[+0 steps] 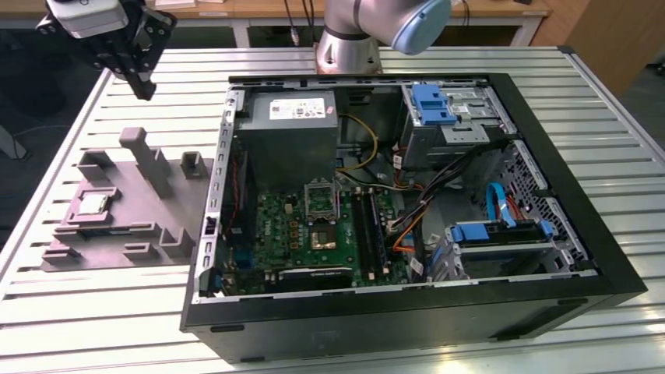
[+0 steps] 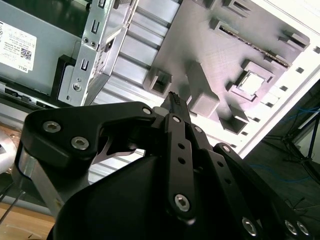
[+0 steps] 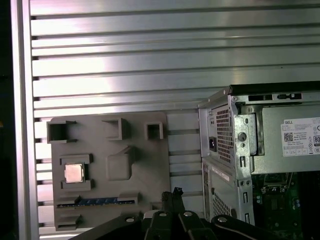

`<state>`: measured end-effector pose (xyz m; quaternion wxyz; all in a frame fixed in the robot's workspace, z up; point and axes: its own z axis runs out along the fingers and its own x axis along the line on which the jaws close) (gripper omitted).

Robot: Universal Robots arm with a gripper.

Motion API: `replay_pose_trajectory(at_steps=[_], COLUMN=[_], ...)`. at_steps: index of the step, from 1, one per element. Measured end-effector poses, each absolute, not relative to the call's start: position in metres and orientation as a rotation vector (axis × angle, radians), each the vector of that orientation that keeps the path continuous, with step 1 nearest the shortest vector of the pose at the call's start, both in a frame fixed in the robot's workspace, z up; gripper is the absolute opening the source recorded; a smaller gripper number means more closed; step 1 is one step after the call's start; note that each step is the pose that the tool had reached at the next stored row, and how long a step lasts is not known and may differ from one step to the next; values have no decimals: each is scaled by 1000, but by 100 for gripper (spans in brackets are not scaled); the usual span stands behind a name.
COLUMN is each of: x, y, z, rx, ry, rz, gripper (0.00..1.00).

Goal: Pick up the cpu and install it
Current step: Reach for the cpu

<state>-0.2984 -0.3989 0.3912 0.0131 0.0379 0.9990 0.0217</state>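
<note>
Gripper (image 1: 146, 93): black metal with bolted linkage fingers that taper to a narrow tip. The fingers are drawn together with nothing between them. It hangs in the upper left of the exterior view, above the table. The ridged tip shows in both wrist views (image 2: 173, 96) (image 3: 176, 191).
Cpu (image 1: 93, 204): small, thin, flat square with a silvery-grey metal top and a pale rim. It lies flat in a square recess of the tray, at the middle left of the exterior view, and shows in both wrist views (image 2: 251, 82) (image 3: 74, 173).
Cpu relative to gripper: lower in the exterior view and slightly toward its left. The two are well apart and not touching.
Tray (image 1: 130, 214): matte grey moulded slab with raised blocks and open pockets. It sits just beside the computer case.
Table (image 1: 93, 312): silvery ribbed metal slats with a glossy sheen.
Computer case (image 1: 582, 234): black box with its side open, filling the centre and right of the exterior view.
Power supply (image 1: 291, 148): grey sheet-metal box with a white label, inside the case.
Motherboard (image 1: 280, 226): green board, densely populated.
Socket (image 1: 320, 201): silver-framed rectangle on the motherboard, well apart from the cpu.
</note>
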Motion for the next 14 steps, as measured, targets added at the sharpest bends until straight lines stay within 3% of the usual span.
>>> replay_pose_trajectory(at_steps=[14], x=[-307], y=[-399], z=[391], rx=[118], ry=[3112], rz=[68], gripper=[11])
